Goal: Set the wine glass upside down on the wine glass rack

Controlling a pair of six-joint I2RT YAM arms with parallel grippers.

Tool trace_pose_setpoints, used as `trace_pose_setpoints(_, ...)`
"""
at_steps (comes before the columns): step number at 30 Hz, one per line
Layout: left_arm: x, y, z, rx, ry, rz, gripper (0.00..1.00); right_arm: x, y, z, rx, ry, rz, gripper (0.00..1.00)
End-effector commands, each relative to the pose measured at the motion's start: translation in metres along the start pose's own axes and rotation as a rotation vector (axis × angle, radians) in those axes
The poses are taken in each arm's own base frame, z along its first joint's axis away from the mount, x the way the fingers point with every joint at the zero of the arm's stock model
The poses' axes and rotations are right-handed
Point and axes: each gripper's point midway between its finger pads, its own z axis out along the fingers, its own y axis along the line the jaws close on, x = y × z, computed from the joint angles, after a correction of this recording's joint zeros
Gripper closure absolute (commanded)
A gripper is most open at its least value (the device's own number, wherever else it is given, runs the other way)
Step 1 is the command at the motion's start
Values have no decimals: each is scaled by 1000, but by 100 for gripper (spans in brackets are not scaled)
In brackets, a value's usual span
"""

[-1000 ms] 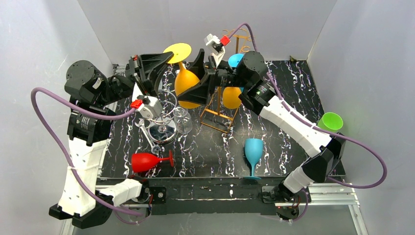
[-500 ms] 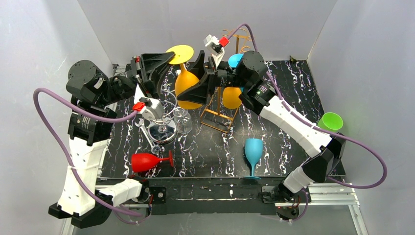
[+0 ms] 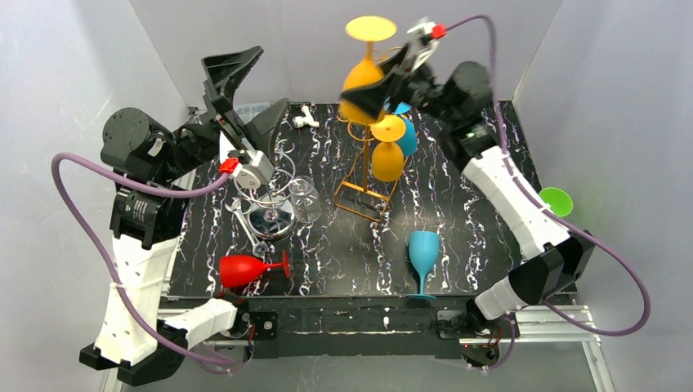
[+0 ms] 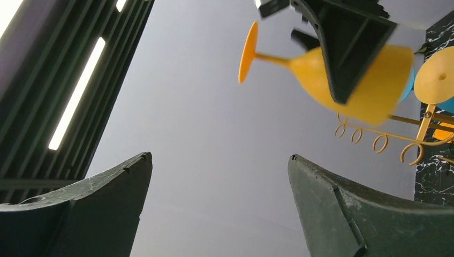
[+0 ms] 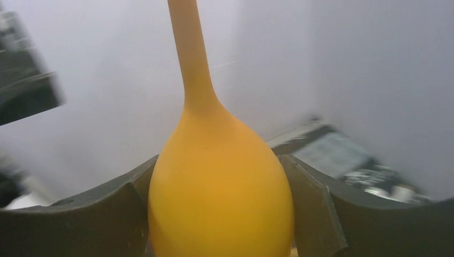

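An orange wine glass (image 3: 358, 75) hangs upside down in the air, its round foot on top, above the gold wire wine glass rack (image 3: 365, 181). My right gripper (image 3: 377, 88) is shut on its bowl. In the right wrist view the bowl (image 5: 222, 193) fills the space between both fingers, which press its sides, with the stem pointing up. My left gripper (image 3: 274, 76) stands wide open to the left of the rack, holding nothing. From the left wrist view the gripper (image 4: 219, 157) looks up at the held glass (image 4: 375, 88) and the rack's hooks (image 4: 383, 140).
A second orange glass (image 3: 388, 157) and a blue one (image 3: 407, 135) hang on the rack. A red glass (image 3: 243, 269) lies at the front left. A teal glass (image 3: 423, 251) lies at the front. Clear glasses (image 3: 304, 196) and a metal piece (image 3: 272, 219) sit left of the rack; a green cup (image 3: 556, 200) is at the right edge.
My left gripper has let go of the orange glass and opened wide. My right arm has moved the glass toward the back, over the rack.
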Motion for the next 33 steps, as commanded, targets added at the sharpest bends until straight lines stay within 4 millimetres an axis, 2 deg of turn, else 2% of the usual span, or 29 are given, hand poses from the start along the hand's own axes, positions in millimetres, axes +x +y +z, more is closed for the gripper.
trace_pose_setpoints(1, 4, 15, -19, -91, 103, -49, 2, -94, -66, -67, 369, -188, -264, 27)
trace_pose_setpoints(4, 14, 9, -25, -100, 163, -95, 2, -105, -123, -111, 607, -182, -356, 28)
trace_pose_setpoints(8, 24, 4, -28, -108, 212, -143, 2, -97, -194, -166, 811, -154, -375, 30)
trace_pose_setpoints(12, 34, 1, -25, -113, 241, -179, 2, -67, -238, -197, 883, -117, -354, 32)
trace_pose_setpoints(16, 49, -6, -20, -105, 281, -236, 2, -43, -269, -222, 962, -71, -384, 34)
trace_pose_setpoints(20, 67, -22, -14, -85, 329, -309, 2, -21, -297, -230, 997, -6, -383, 34)
trace_pose_setpoints(26, 91, -49, -7, -50, 387, -391, 2, 3, -333, -227, 985, 42, -358, 36)
trace_pose_setpoints(29, 95, -59, -4, -22, 394, -417, 2, 11, -346, -222, 964, 57, -349, 37)
trace_pose_setpoints(33, 98, -61, -1, -6, 398, -418, 2, 24, -357, -211, 917, 85, -346, 40)
